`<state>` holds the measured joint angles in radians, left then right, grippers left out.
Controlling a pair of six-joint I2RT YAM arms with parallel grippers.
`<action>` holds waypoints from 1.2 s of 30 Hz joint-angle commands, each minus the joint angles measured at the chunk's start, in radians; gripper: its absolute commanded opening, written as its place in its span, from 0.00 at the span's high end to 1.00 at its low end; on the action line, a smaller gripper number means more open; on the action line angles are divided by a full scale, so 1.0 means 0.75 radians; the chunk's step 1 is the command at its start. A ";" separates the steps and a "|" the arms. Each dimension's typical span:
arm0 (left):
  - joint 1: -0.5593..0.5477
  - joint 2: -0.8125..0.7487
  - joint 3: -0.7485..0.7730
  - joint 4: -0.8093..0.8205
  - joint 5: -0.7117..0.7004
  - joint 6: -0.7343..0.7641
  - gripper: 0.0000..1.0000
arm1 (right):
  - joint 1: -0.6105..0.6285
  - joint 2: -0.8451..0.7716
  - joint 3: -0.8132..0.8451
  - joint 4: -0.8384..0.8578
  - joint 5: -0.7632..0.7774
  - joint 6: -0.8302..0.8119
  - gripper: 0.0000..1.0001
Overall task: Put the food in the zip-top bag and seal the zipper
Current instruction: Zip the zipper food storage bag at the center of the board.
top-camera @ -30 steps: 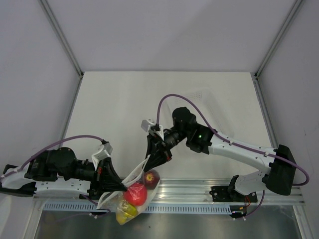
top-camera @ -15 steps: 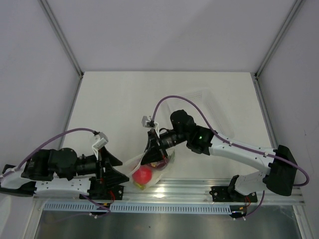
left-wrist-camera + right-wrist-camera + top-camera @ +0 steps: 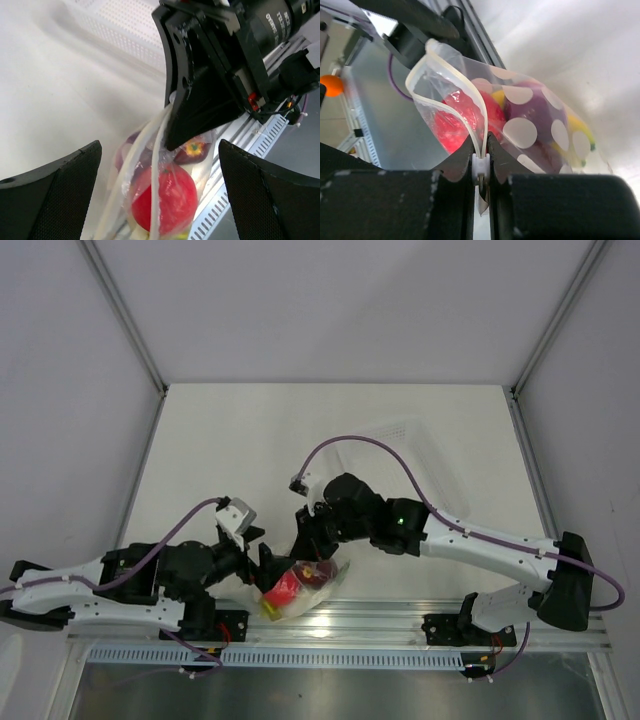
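The zip-top bag hangs at the table's near edge with the food inside: a red round fruit, a dark red apple, a purple onion and a yellow banana. In the right wrist view the bag shows white dots. My right gripper is shut on the zipper, pinching its white end piece, with both strips curving away from it, parted. My left gripper stands open, its fingers on either side of the bag without touching it.
A translucent white tray sits at the back right. A metal rail runs along the near edge right beside the bag. An orange object shows beyond the table edge.
My left gripper has let go of the bag, opened wide and swung right toward it. The bag, earlier hanging over the front rail, now hangs from the right gripper, still partly over the rail.
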<state>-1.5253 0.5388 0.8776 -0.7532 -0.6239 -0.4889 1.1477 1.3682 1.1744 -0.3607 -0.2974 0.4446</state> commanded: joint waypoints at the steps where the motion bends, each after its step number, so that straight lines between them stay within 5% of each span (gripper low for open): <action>1: 0.003 -0.076 -0.063 0.249 -0.066 0.198 0.01 | 0.038 -0.026 0.083 -0.214 0.208 -0.022 1.00; 17: 0.003 -0.099 -0.031 0.362 0.316 0.402 0.01 | 0.118 -0.172 0.261 -0.308 0.155 -0.159 1.00; 29: 0.007 0.044 0.041 0.354 0.382 0.513 0.00 | 0.194 -0.233 0.261 -0.372 0.096 -0.243 1.00; 36: 0.019 0.016 -0.002 0.393 0.666 0.568 0.01 | 0.227 -0.317 0.205 -0.341 0.004 -0.288 1.00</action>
<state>-1.5192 0.5674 0.8665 -0.5014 -0.2489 -0.1040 1.3029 1.1927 1.3201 -0.6617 -0.2386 0.2623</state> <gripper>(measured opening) 0.994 0.109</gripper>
